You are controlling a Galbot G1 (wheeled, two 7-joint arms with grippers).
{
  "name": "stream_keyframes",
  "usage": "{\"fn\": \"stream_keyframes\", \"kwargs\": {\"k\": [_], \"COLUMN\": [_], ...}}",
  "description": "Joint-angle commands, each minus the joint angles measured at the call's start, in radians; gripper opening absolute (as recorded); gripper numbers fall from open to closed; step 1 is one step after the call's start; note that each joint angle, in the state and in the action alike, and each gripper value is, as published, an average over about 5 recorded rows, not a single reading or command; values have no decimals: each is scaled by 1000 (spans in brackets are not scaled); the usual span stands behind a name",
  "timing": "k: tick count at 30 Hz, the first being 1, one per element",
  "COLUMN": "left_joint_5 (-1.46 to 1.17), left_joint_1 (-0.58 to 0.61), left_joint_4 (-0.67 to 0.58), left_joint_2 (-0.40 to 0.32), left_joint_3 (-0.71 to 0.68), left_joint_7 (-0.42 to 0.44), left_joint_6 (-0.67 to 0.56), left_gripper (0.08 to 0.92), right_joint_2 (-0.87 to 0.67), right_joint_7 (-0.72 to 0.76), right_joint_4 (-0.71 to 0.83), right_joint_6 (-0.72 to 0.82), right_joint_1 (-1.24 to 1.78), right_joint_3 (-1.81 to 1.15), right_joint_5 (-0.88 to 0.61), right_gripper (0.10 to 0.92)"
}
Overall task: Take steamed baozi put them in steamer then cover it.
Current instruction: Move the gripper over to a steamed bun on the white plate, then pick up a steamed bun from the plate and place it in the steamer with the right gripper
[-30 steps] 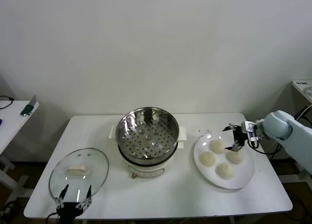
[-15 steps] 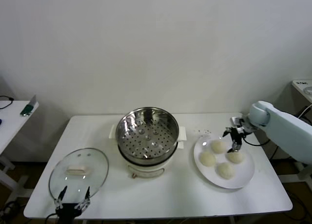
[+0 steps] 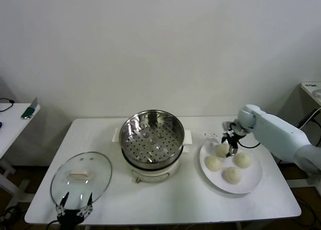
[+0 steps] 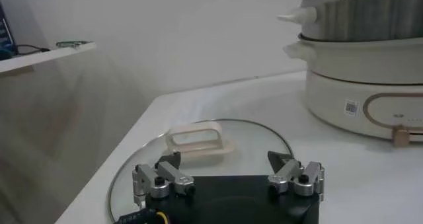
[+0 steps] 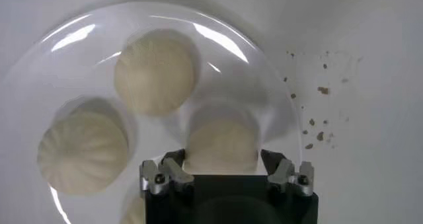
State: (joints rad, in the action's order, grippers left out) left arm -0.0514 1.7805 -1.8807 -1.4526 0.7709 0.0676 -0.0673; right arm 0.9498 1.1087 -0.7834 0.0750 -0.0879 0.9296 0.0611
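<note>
Four cream-white baozi lie on a white plate (image 3: 252, 176) to the right of the steamer (image 3: 152, 139), a shiny steel pot with a perforated tray, standing open and empty. My right gripper (image 3: 231, 144) is open just over the far-left baozi (image 3: 221, 150). In the right wrist view its fingers (image 5: 223, 160) stand on either side of that baozi (image 5: 221, 143), apart from its sides. Three other baozi (image 5: 156, 71) (image 5: 82, 150) lie nearer the front of the plate (image 5: 73, 60). The glass cover (image 3: 80, 176) lies flat at the front left. My left gripper (image 3: 74, 209) is parked open by its near edge.
The left wrist view shows the cover's cream handle (image 4: 195, 143) just beyond my left gripper (image 4: 225, 164), with the steamer's white base (image 4: 370, 93) farther off. Dark crumbs (image 5: 317, 93) lie on the table beside the plate. A side table (image 3: 12, 120) stands far left.
My right arm has swung left across the plate, from beside the far-right baozi to over the far-left one. The left arm, cover and steamer have not moved.
</note>
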Motion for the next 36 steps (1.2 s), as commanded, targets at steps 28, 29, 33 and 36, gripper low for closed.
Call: {"fn": "stream_keyframes", "kwargs": {"k": [28, 29, 33, 36], "left_joint_5": [25, 28, 32, 31], "left_joint_1": [18, 19, 26, 30], "left_joint_4": [-80, -82, -85, -83], "left_joint_2": [-9, -11, -17, -21], "left_joint_3": [-10, -10, -10, -11], "left_joint_7": [-5, -5, -6, -8], "left_joint_6": [20, 21, 19, 16], "left_gripper": [823, 823, 823, 823], "right_joint_2": [378, 393, 433, 446], "right_joint_7": [11, 5, -20, -44], "right_joint_4": [-518, -506, -412, -320], "right_joint_6": [-564, -583, -661, -717], "right_joint_1": [-736, -711, -579, -484], "right_joint_3": [420, 422, 401, 354], "right_joint_5": [-150, -121, 39, 174], "right_gripper": [636, 636, 636, 636]}}
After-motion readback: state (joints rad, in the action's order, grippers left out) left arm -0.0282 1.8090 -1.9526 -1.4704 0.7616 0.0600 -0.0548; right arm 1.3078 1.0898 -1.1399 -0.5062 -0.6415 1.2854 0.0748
